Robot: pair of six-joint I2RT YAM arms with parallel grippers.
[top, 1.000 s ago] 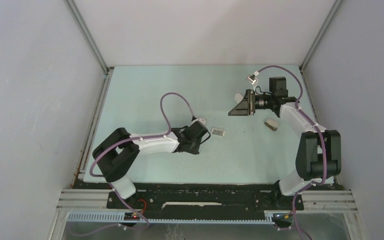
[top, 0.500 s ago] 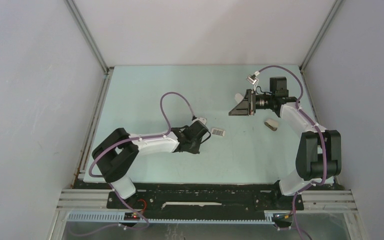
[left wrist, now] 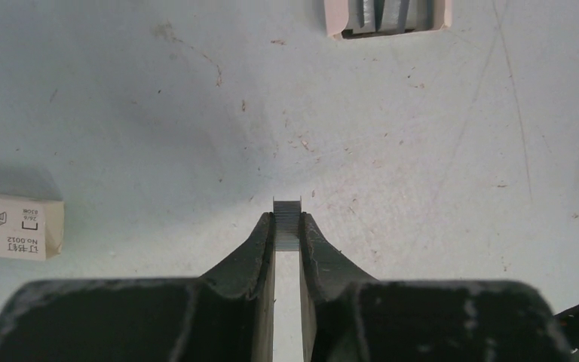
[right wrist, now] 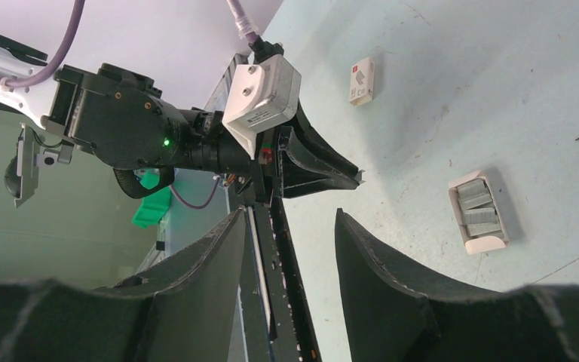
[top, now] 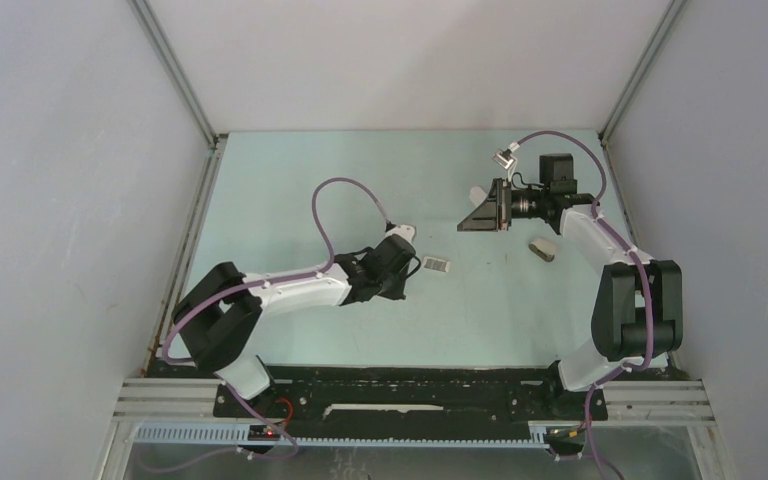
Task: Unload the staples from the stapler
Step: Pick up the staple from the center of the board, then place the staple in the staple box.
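Observation:
My left gripper (left wrist: 287,226) is shut on a short grey strip of staples (left wrist: 287,219), which sticks out past the fingertips low over the table. It shows in the top view (top: 405,272) just left of a small pinkish tray (top: 437,264) holding more staple strips (left wrist: 387,13). A small beige stapler (top: 543,248) lies on the table at the right. My right gripper (right wrist: 290,215) is open and empty. It hangs above the table (top: 475,215), up and left of the stapler, and faces the left gripper.
A small white box with dark marks (left wrist: 11,225) lies left of my left gripper; it also shows in the right wrist view (right wrist: 361,80). The tray appears there too (right wrist: 479,211). Enclosure walls ring the pale green table (top: 290,190).
My left arm has stretched a little farther out, carrying the gripper and staples slightly up and toward the tray. The right arm has not moved.

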